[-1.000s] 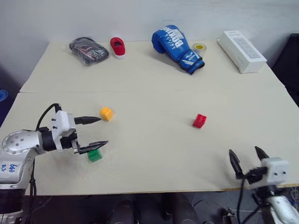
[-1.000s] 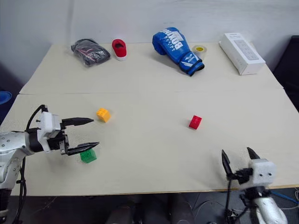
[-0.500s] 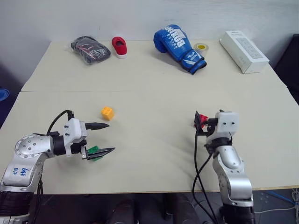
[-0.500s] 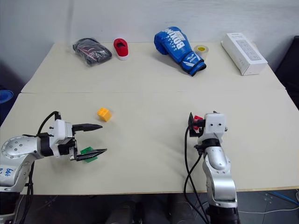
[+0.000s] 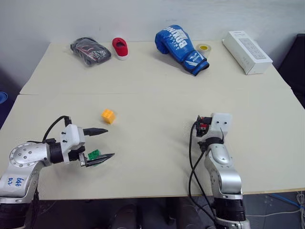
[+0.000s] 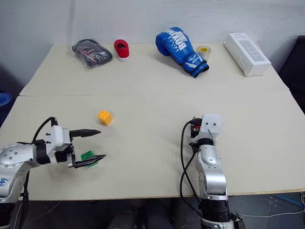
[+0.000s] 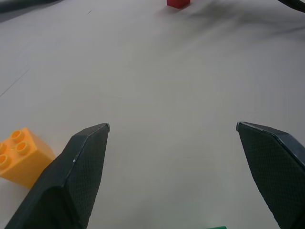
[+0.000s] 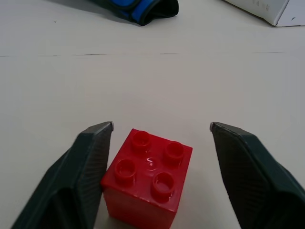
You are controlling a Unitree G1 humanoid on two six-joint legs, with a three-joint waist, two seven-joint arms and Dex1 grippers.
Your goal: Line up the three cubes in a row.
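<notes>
R gripper (image 8: 161, 128) straddled red cube (image 8: 148, 177) mid-table, jaws apart, not yet gripping; we judged pre-grasp. L gripper (image 5: 106, 143) spread wide over green cube (image 5: 94, 154); orange-yellow cube (image 5: 108, 116) just beyond.

On the surface (image 5: 152, 86), one cube (image 5: 108, 116) lies left of centre. A second cube (image 5: 94, 154) sits nearer the front edge, between the fingers of the left end effector (image 5: 106, 143). A third cube (image 8: 147, 176) lies to the right, between the fingers of the right end effector (image 8: 161, 126). Along the far edge, from left to right, sit a pouch (image 5: 90, 50), a shoe-shaped thing (image 5: 120, 48), a boxing glove (image 5: 181, 48), a tape roll (image 5: 204, 48) and a box (image 5: 246, 52).
</notes>
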